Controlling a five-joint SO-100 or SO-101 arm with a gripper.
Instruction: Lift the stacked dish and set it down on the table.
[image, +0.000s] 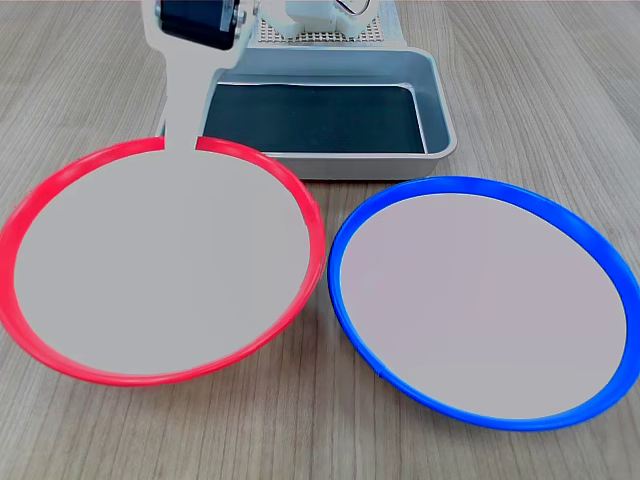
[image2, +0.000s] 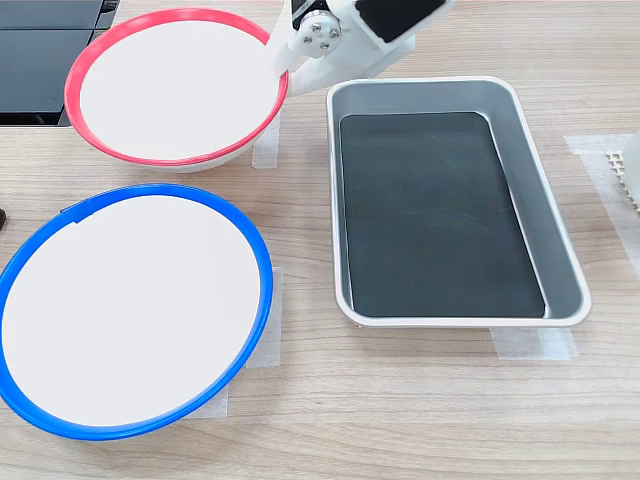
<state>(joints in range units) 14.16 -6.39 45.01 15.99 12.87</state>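
The gripper (image2: 283, 62) is pinching the far rim of the stacked dish (image: 160, 265), which is held above the table (image: 300, 430) apart from the blue-rimmed plate (image: 485, 300) beside it. Held at one edge only, it could slip or tip on release, or knock the tray (image2: 570, 250) behind the jaws

Hidden and cut-off parts across both exterior views

The pincer (image: 181, 140) covers a short stretch of the red-rimmed plate (image: 160, 265) rim in the first exterior view, so its jaws' grip cannot be read. The arm (image2: 350, 30) is cut by the top edge in both exterior views. The blue-rimmed plate (image2: 130, 310) runs off the second exterior view's left edge.
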